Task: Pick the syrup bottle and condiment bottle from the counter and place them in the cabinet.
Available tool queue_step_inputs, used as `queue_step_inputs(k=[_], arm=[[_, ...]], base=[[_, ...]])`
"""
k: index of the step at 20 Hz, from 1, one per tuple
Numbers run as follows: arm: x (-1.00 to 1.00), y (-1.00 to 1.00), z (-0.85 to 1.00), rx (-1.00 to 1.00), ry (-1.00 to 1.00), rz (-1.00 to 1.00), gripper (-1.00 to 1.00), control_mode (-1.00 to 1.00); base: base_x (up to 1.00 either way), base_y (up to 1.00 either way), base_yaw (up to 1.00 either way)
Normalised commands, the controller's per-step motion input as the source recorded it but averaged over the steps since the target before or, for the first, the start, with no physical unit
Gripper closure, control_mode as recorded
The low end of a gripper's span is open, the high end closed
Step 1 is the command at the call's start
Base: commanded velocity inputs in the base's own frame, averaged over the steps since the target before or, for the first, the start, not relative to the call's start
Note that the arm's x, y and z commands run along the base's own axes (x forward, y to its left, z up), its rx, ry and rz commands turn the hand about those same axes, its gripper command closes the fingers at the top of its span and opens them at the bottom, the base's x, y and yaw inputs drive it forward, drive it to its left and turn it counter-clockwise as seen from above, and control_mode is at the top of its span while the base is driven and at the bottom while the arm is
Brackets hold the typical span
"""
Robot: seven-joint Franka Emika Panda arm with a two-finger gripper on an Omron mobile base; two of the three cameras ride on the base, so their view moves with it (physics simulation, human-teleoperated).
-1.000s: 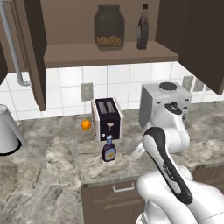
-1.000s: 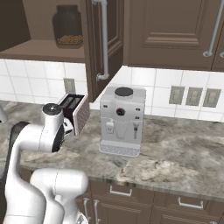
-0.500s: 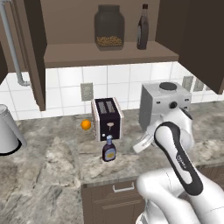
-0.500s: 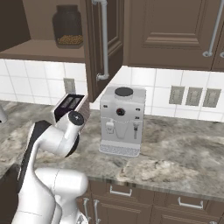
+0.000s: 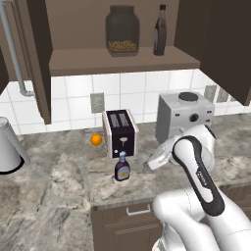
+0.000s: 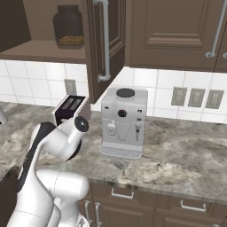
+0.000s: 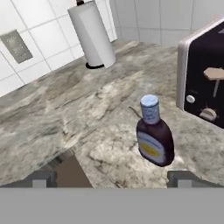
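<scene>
We see the condiment bottle (image 5: 122, 168) upright on the marble bench (image 5: 54, 196), just before the toaster (image 5: 120, 132), an orange (image 5: 96, 139) to its left; our jaws stand wide apart, empty. The syrup bottle (image 5: 160, 31) stands on the cabinet (image 5: 122, 60) shelf beside a glass jar (image 5: 122, 30).

Marble counter (image 5: 59, 196) carries the condiment bottle (image 5: 122, 168) just in front of the toaster (image 5: 120, 132), an orange (image 5: 96, 139), coffee machine (image 5: 184, 117) and paper towel roll (image 7: 92, 34). Cabinet shelf (image 5: 122, 61) holds a jar (image 5: 122, 30) and the syrup bottle (image 5: 160, 30).
</scene>
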Motion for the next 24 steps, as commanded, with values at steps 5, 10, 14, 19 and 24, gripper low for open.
queue_step_inputs(k=[5, 10, 14, 19, 24], arm=[[0.00, 0.40, -0.06, 0.08, -0.16, 0.00, -1.00, -1.00], [0.01, 0.29, -0.20, 0.11, -0.08, 0.05, -1.00, -1.00], [0.00, 0.12, -0.35, 0.09, -0.07, 0.09, -1.00, -1.00], [0.05, 0.02, -0.34, 0.06, -0.14, 0.08, -1.00, -1.00], [0.07, 0.00, -0.28, 0.06, -0.14, 0.08, -1.00, -1.00]], base=[[0.00, 0.00, 0.00], [0.00, 0.00, 0.00], [0.00, 0.00, 0.00], [0.00, 0.00, 0.00], [0.00, 0.00, 0.00]])
